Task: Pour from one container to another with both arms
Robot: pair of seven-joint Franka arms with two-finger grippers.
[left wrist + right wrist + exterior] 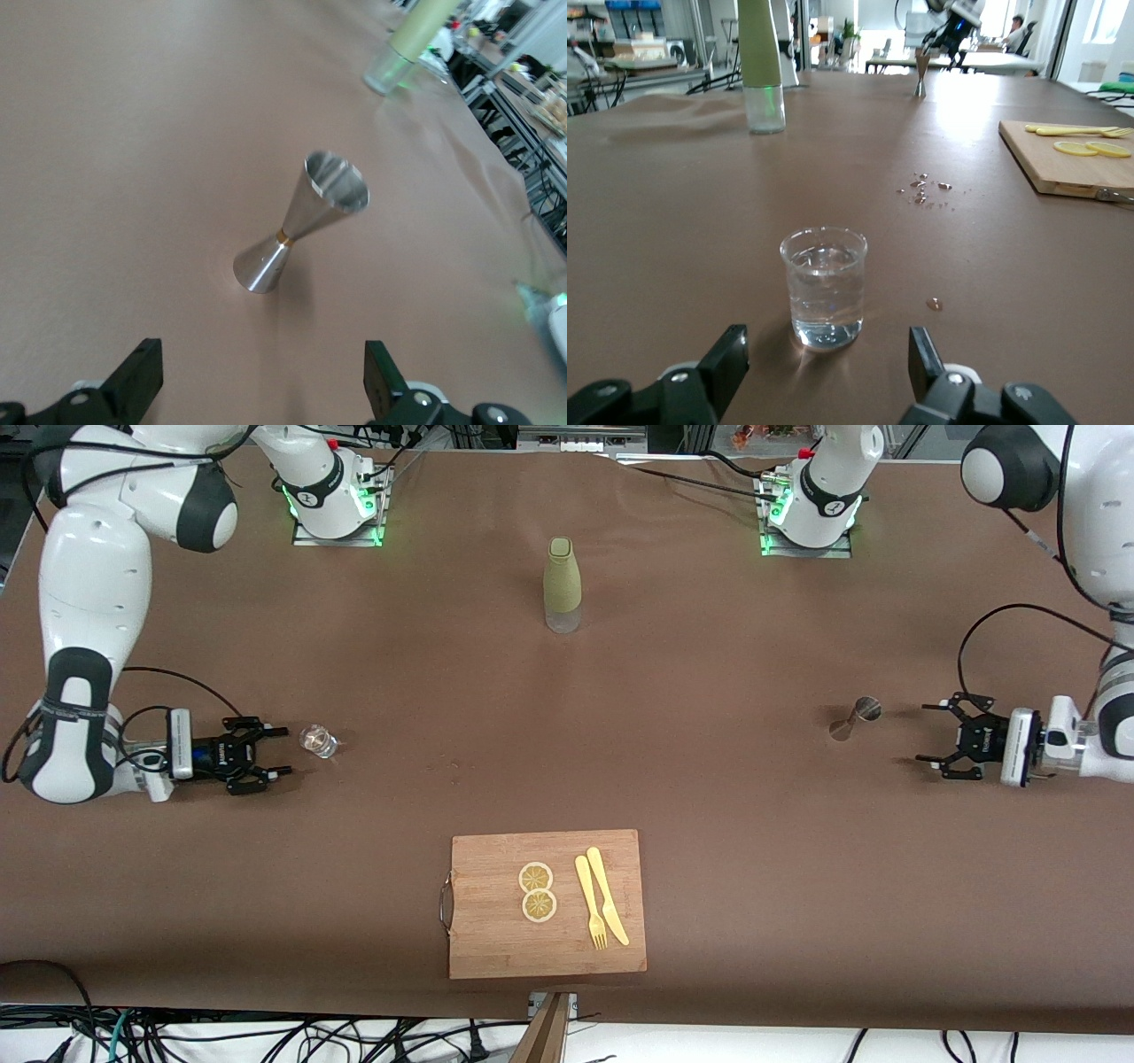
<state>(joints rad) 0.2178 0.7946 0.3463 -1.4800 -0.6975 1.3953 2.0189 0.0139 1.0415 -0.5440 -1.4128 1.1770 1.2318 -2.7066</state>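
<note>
A small clear glass [319, 740] [824, 288] holding water stands on the brown table toward the right arm's end. My right gripper [282, 752] [828, 359] is low beside it, open, its fingers apart from the glass. A steel jigger [855, 716] [299, 221] stands upright toward the left arm's end. My left gripper [926, 735] [264, 385] is open just short of the jigger and holds nothing.
A green bottle [562, 584] [760, 62] stands mid-table near the robots' bases. A wooden cutting board [496, 948] with two lemon slices [537, 891], a yellow fork and a yellow knife lies near the front camera. Water droplets [926, 188] dot the cloth.
</note>
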